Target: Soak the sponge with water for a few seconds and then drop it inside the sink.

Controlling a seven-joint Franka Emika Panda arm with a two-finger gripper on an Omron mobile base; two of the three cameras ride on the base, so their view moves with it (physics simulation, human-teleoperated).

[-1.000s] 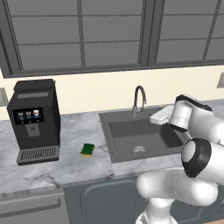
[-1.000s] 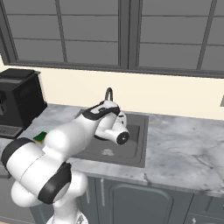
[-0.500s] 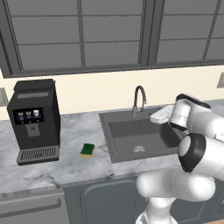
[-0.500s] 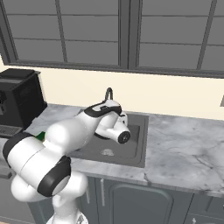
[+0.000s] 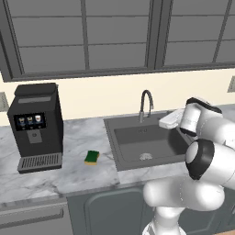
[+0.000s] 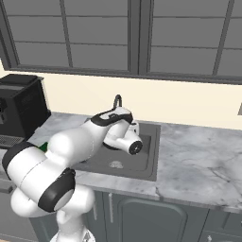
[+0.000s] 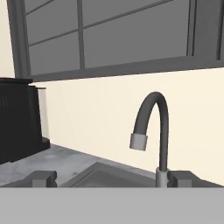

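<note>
A: Start with the left base view. Where's the sponge (image 5: 92, 157)?

B: Flat on the marble counter (image 5: 69, 179), green side up, between the coffee machine (image 5: 36, 126) and the sink (image 5: 147, 146), nearer the sink's left rim but apart from it. Nothing is touching it. The arm reaches over the right side of the sink, well away from the sponge.

A: And from the right base view?

B: The arm covers much of the left part of the counter there. A bit of green, probably the sponge (image 6: 43, 146), peeks out just left of the arm. The sink (image 6: 134, 163) is dry as far as I can tell; no stream comes from the faucet (image 6: 117, 101).

A: The hand view?

B: It looks across the sink at the faucet (image 7: 153, 131), with its spout to the left and no water running. The gripper (image 7: 111, 178) has its two tips standing far apart at the bottom edge, with nothing between them.

A: So how should it take the sponge?

B: My guess is that it's light and soft, so it will squash under the fingers rather than slip. I'd come straight down and close across the shorter width, pads on the yellow sides, near the middle so it doesn't tip. Once wet it should be heavier and more slippery, so a firm squeeze would help. Dropping it can't harm it.
</note>
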